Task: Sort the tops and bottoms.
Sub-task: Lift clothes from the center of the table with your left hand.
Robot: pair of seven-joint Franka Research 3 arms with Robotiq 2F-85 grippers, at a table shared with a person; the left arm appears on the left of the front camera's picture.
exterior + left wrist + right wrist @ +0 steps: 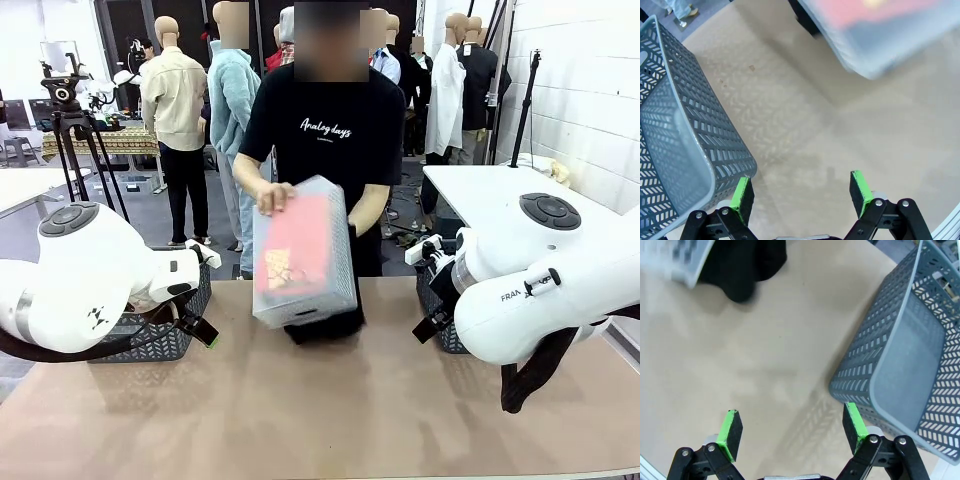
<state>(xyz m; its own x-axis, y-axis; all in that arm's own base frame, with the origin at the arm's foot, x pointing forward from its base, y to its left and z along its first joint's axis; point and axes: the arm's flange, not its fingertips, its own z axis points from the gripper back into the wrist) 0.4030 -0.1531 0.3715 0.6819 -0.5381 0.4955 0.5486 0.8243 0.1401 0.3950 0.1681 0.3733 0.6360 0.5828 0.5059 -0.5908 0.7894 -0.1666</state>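
Person at the far side holds a pale bin (340, 250) tilted over mid-table, one hand (272, 197) on its upper edge. The red top (295, 245), with a yellowish patch, lies inside the bin and shows through its wall. Black cloth (325, 325) hangs behind and below the bin's lower end, partly hidden by it.

The left basket (150, 335) stands at the table's left, much of it behind the left arm (80, 275). The right basket (445, 335) stands at the right, mostly hidden by the right arm (540, 290).

The left gripper (801, 182) hangs over bare table with its jaws spread wide and nothing between them. The left basket's corner lies just beside one green pad (742, 192), and the blurred bin is well ahead of it. The right gripper (791, 420) is likewise wide apart and holds nothing. The right basket sits close by one pad (855, 422), and the black cloth hangs well off at the top left.
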